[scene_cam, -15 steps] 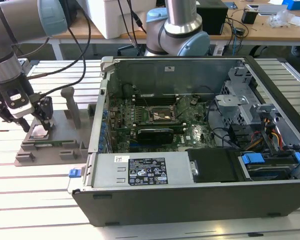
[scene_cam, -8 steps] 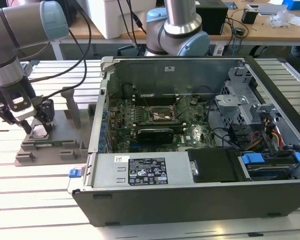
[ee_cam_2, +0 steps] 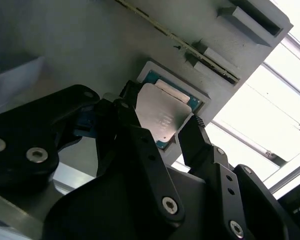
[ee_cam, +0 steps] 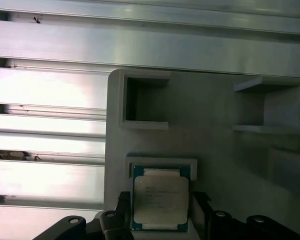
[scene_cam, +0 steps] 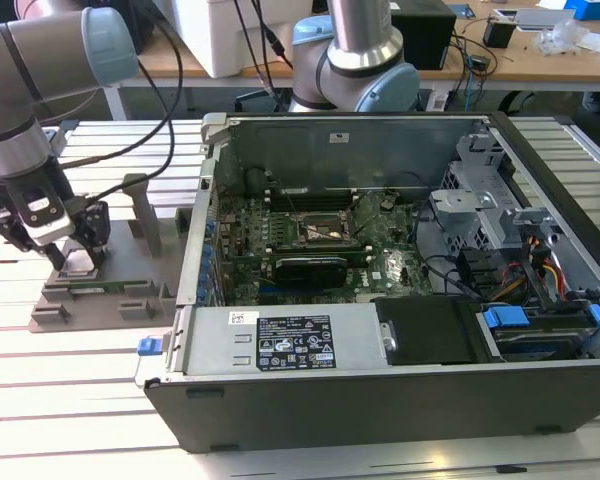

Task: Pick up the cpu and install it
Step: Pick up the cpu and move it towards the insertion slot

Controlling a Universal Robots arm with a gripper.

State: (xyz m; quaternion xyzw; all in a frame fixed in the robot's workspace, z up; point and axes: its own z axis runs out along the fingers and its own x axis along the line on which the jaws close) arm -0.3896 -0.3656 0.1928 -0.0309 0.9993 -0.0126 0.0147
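The cpu point(scene_cam: 78, 264) is a flat square chip with a silvery top, lying in a shallow recess of the grey holder plate point(scene_cam: 110, 292) at the exterior view's left. In both wrist views the cpu point(ee_cam: 161, 192) point(ee_cam_2: 162, 112) rests flat in its pale frame. My gripper point(scene_cam: 80, 262) is lowered over it, open. The black fingers point(ee_cam: 122, 202) stand close on either side of the chip. The gripper point(ee_cam_2: 160, 117) point(ee_cam: 160, 205) straddles the cpu, which is still seated in the recess.
The open computer case point(scene_cam: 400, 340) lies to the exterior view's right, its motherboard socket point(scene_cam: 320, 232) exposed. The holder plate carries upright posts point(scene_cam: 140, 205) and empty pockets point(ee_cam: 142, 102). A second robot arm point(scene_cam: 355, 50) stands behind the case. The table is slatted aluminium point(scene_cam: 60, 390).
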